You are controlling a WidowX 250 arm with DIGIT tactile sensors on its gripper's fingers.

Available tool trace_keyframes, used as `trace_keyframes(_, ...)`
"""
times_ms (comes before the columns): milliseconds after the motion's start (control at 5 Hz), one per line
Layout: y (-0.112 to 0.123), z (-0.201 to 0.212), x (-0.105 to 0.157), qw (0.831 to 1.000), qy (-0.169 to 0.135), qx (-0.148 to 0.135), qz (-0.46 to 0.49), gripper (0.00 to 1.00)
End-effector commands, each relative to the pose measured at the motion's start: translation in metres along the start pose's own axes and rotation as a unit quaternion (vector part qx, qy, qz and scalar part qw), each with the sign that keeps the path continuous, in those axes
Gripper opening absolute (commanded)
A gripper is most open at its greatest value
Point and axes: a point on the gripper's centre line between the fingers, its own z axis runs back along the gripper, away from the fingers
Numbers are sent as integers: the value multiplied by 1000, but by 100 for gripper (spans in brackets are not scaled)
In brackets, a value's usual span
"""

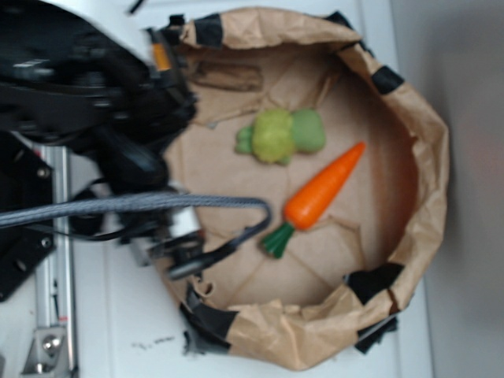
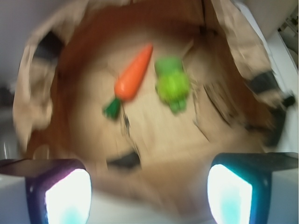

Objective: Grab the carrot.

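The carrot [image 1: 321, 194] is bright orange with a dark green stem. It lies flat inside a brown paper basin [image 1: 429, 169], tip toward the upper right. It also shows in the wrist view [image 2: 132, 77], ahead of the jaws and left of centre. My gripper [image 2: 148, 193] is open and empty, its two fingers [image 2: 65, 196] wide apart over the near rim of the basin. In the exterior view the arm [image 1: 118, 134] hangs over the basin's left edge; its fingertips are hard to make out there.
A lumpy yellow-green toy vegetable [image 1: 279, 135] lies next to the carrot, also seen in the wrist view [image 2: 173, 84]. The basin's raised paper walls carry black tape patches [image 1: 376, 281]. A grey cable [image 1: 142, 205] crosses the left side. A metal rail [image 1: 57, 260] stands at left.
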Motion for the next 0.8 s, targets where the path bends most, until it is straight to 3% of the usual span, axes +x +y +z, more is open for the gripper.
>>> trace_keyframes(0,-18,-73,61,997,-16,21,66,100)
trace_keyframes(200,-26,-101,61,997,-8,16,79,100)
trace_keyframes(400,-38,-132,52,996,34,14,75,100)
trace_keyframes(600,-26,-161,50,998,29,33,47,90)
